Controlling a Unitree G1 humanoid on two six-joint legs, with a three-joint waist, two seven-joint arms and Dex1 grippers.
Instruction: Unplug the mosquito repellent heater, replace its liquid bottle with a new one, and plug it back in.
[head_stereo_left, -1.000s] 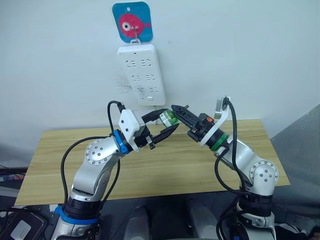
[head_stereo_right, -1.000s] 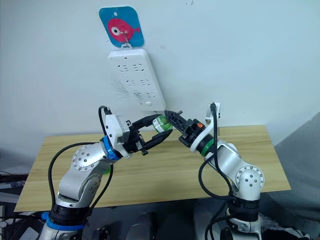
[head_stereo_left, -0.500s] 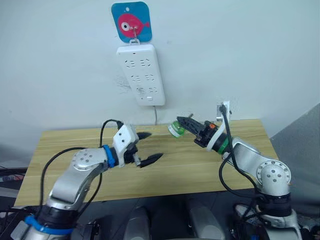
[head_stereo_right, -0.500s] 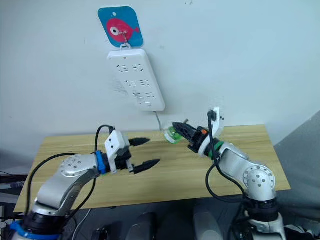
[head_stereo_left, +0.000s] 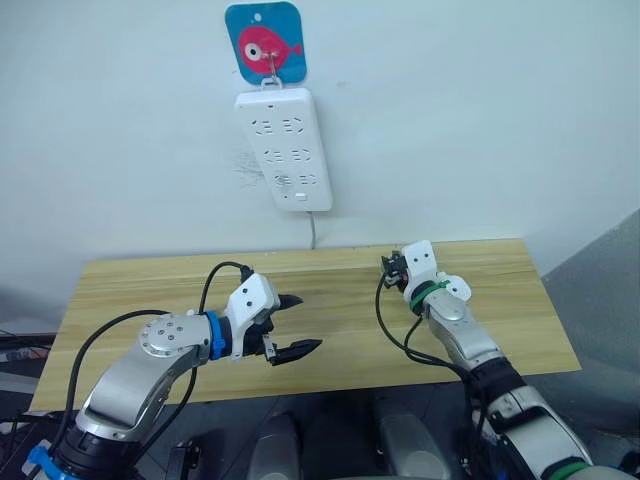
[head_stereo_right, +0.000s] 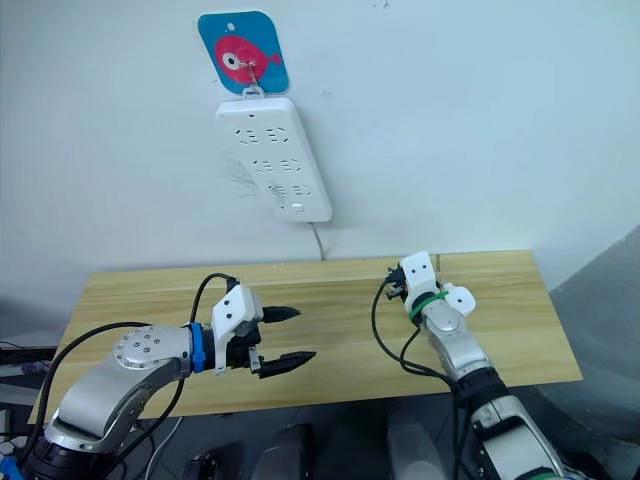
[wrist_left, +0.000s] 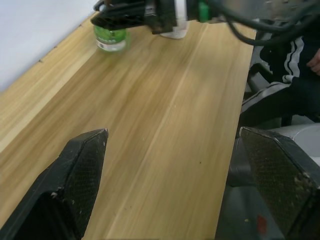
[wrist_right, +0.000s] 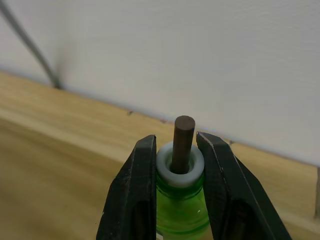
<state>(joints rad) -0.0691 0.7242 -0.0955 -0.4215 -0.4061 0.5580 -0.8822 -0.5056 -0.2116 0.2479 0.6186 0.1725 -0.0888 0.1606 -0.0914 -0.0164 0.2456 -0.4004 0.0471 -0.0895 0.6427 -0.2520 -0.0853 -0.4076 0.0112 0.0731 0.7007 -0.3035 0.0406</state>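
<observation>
Lowered since a second ago, our right gripper (wrist_right: 176, 200) clamps the green bottle (wrist_right: 180, 212) upright at the counter's (head_stereo_left: 330, 330) back edge; our left gripper (head_stereo_left: 288, 325) hangs open, well apart, leftward.

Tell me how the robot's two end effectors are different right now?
The left end effector is open and holds nothing, while the right end effector is shut on the neck of a green liquid bottle. The left one hovers over the middle of the wooden table; the right one is near the table's back edge by the wall, with the bottle down at the tabletop. Both have two black fingers.
</observation>
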